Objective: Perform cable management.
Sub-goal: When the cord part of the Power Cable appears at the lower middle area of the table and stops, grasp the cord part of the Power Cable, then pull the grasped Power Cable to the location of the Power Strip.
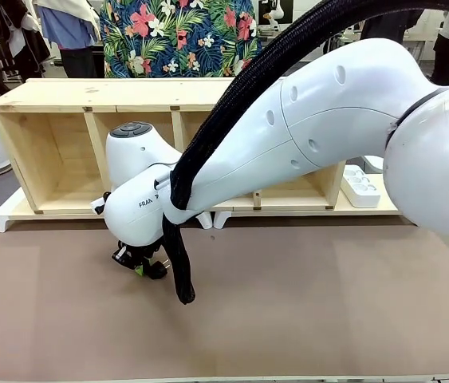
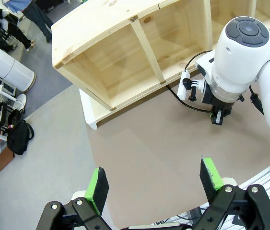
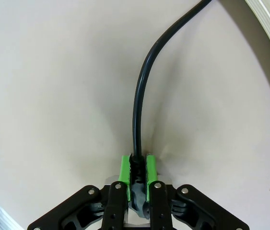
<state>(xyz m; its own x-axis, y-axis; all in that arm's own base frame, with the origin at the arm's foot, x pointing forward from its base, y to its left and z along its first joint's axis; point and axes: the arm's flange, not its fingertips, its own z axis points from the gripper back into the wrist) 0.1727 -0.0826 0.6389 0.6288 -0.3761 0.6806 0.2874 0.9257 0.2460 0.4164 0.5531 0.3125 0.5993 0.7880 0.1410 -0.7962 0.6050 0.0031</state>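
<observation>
Cable point(image 3: 135, 110) sits clamped in right claw point(image 3: 138, 164) down on bench point(image 3: 53, 96), long axis running straight ahead then toward upper right of frame; left claw point(image 2: 154, 179) apart, empty, farther away.

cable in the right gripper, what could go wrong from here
1. The right gripper pinches the cable's plug between its narrow pads; a firm pull might let it slip out.
2. The cable curves away toward the wooden shelf; dragging it could snag there.
3. The arm's braided hose dangles beside the gripper and might tangle with the cable.
</observation>
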